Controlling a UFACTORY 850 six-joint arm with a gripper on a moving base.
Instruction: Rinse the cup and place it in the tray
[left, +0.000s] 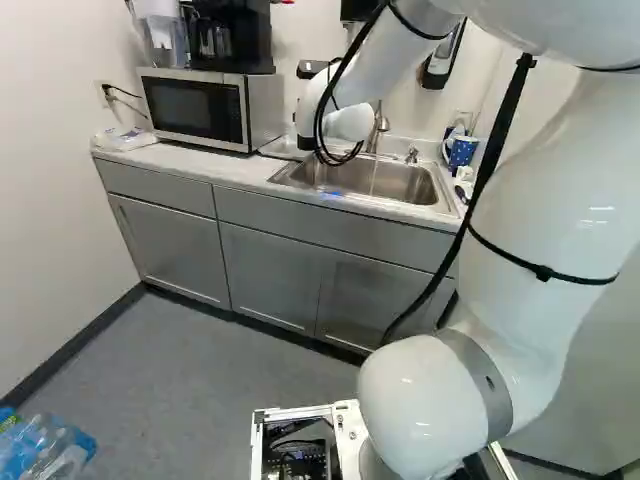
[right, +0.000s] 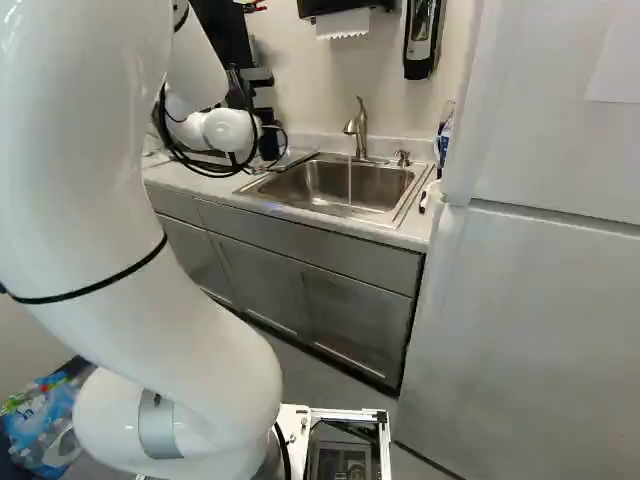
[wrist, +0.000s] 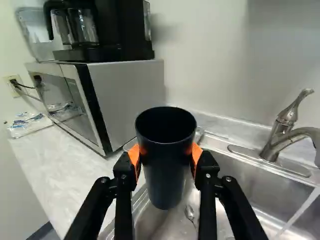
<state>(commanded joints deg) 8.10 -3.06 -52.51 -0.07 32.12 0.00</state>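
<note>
The cup (wrist: 166, 167), tall, dark and smooth with a round open mouth, is held upright above the edge of the sink (wrist: 256, 200). The gripper (wrist: 166, 159) stands parted by the cup's width, both orange pads (wrist: 134, 159) pressed to its opposite sides.

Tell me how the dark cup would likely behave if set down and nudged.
The cup looks stiff: its wall shows no dent between the orange pads. Tall and narrow, it would probably tip if nudged. Its round side suggests it might then roll.
</note>
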